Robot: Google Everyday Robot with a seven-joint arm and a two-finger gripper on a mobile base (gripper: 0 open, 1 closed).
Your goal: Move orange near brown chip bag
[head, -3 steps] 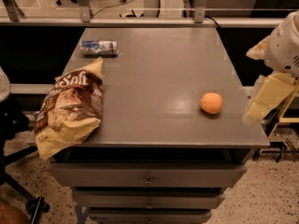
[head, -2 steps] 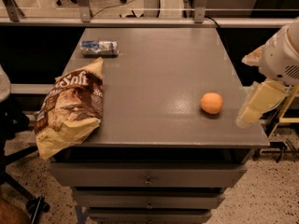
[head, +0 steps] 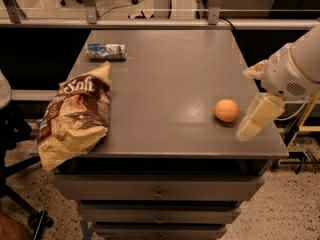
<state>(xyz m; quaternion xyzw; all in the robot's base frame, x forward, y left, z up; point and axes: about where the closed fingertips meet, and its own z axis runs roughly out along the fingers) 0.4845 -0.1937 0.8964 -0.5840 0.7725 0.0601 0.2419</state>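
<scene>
The orange (head: 226, 110) sits on the grey table (head: 165, 74) near its right front edge. The brown chip bag (head: 75, 119) lies at the table's left front, hanging over the edge, far from the orange. My gripper (head: 252, 96) comes in from the right, just right of the orange and close to it, not touching it. It is open and empty. One pale finger (head: 257, 116) reaches down beside the orange and the other (head: 254, 70) shows higher up.
A small blue-silver can (head: 106, 50) lies on its side at the table's back left. Drawers (head: 157, 191) are under the tabletop. A dark office chair (head: 12, 134) stands at the left, and a railing runs behind the table.
My gripper has moved left and a little down, closer to the orange. The orange, bag and can have not moved.
</scene>
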